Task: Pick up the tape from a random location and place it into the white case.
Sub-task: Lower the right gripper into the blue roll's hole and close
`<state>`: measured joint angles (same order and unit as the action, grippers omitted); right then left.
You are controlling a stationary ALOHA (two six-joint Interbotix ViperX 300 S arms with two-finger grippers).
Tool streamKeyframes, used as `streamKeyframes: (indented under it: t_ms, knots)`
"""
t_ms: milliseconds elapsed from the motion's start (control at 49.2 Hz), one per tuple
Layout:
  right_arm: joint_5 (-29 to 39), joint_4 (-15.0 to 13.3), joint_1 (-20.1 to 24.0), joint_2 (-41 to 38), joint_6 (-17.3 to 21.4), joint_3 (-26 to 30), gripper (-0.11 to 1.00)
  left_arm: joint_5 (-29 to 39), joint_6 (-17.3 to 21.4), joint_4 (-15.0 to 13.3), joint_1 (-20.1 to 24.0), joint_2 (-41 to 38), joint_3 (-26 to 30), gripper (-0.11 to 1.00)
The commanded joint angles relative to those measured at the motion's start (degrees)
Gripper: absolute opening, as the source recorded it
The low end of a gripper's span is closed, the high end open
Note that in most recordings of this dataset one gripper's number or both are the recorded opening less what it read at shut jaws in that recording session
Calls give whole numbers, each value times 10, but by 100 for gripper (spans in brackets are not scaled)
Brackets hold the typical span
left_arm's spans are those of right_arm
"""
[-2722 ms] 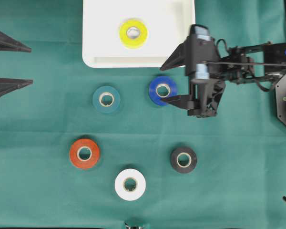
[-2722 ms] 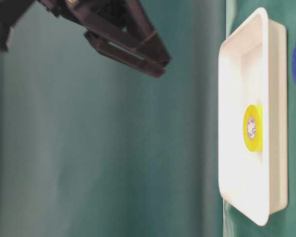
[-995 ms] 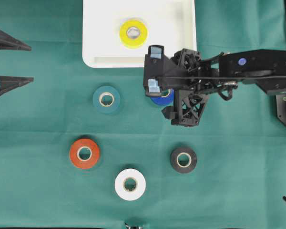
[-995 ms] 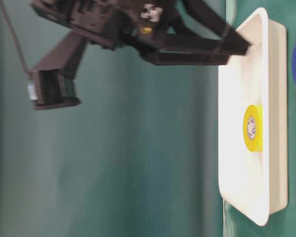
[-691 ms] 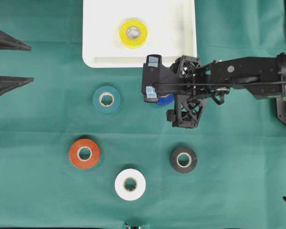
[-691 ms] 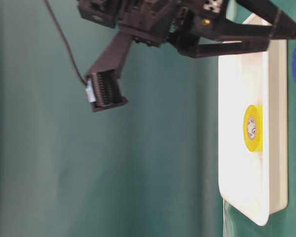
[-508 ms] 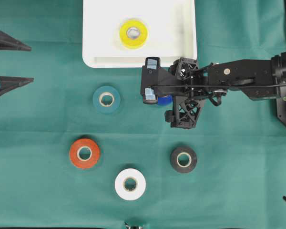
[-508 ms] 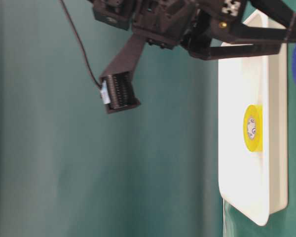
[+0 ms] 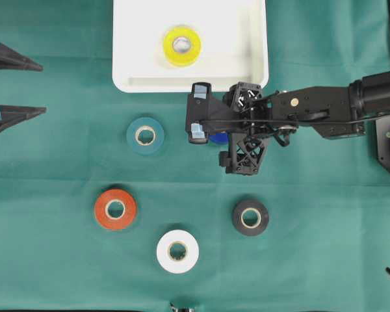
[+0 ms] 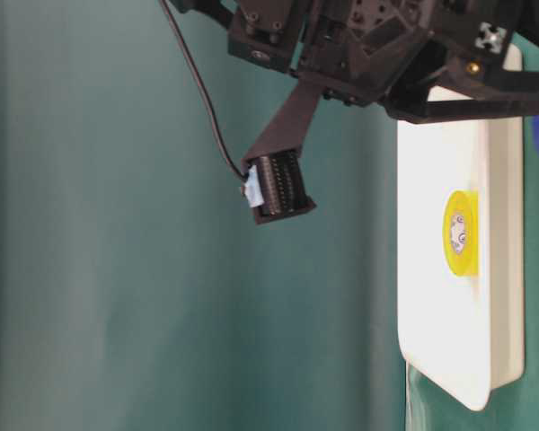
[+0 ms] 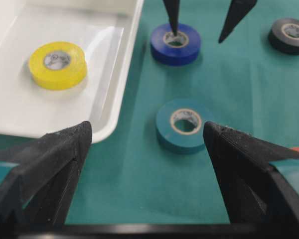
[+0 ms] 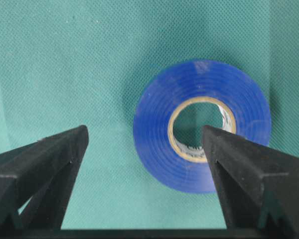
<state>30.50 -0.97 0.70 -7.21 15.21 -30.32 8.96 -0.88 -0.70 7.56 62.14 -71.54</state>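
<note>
Right wrist view: your right pincer is spread wide, empty, and off-centre on the blue tape. One fingertip sits over the core, the other hangs over bare cloth, so closing here likely shoves or tips the roll. It lies flat on the desk, just below the white case, which holds a yellow tape. Left pincer is also spread, idle. Overhead, the arm hides most of the blue roll; contact can't be judged.
</note>
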Motion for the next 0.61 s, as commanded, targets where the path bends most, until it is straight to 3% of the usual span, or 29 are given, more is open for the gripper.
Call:
streamKeyframes:
  t_ms: [0, 589]
  knots:
    - [-11, -1, 3, 0, 0, 4, 91, -4, -1, -1, 2, -6, 4, 98]
    - [-40, -1, 4, -25, 1, -3, 91, -4, -1, -1, 2, -6, 2, 98]
